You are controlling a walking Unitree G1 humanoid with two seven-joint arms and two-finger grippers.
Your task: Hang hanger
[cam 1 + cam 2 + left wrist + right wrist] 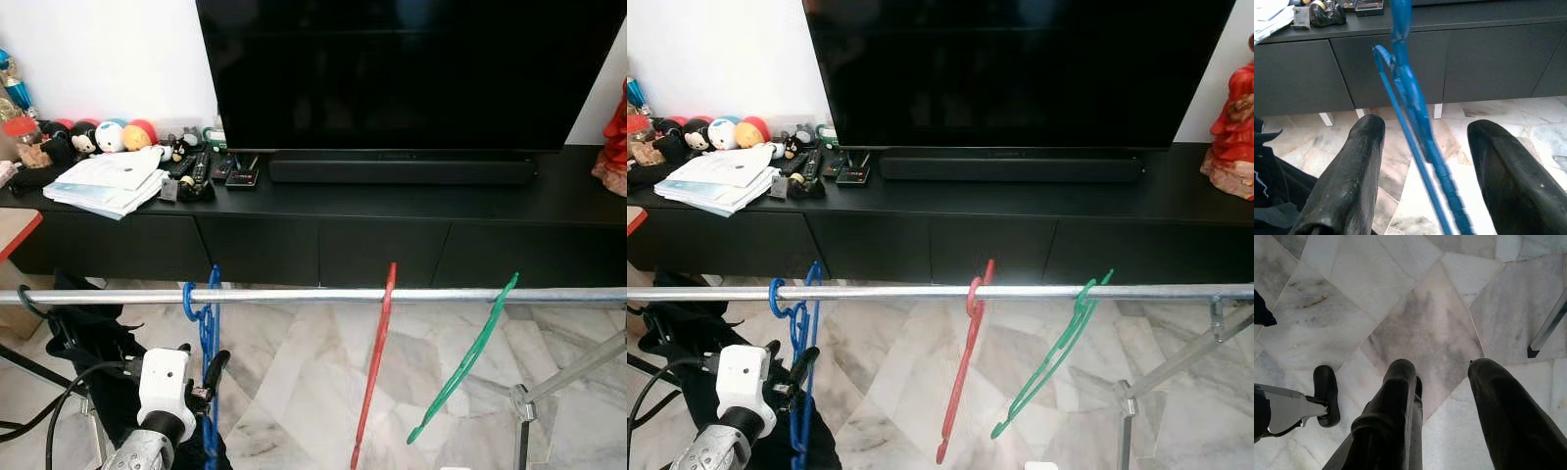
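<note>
At seven o'clock, left tool (209,377) gapes apart around the blue hanger (208,333), already hooked on the rail (411,294); release looks done, withdrawal next. Right tool (1442,382) apart, idle.

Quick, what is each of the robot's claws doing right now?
Left gripper: open, fingers either side of the blue hanger on the rail.
Right gripper: open, holding nothing, above the floor.

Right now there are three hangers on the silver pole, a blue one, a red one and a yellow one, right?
Almost. The third hanger is green, not yellow, as the left eye view shows. The blue hanger and the red hanger do hang on the silver pole, with the left hand open around the blue one.
</note>
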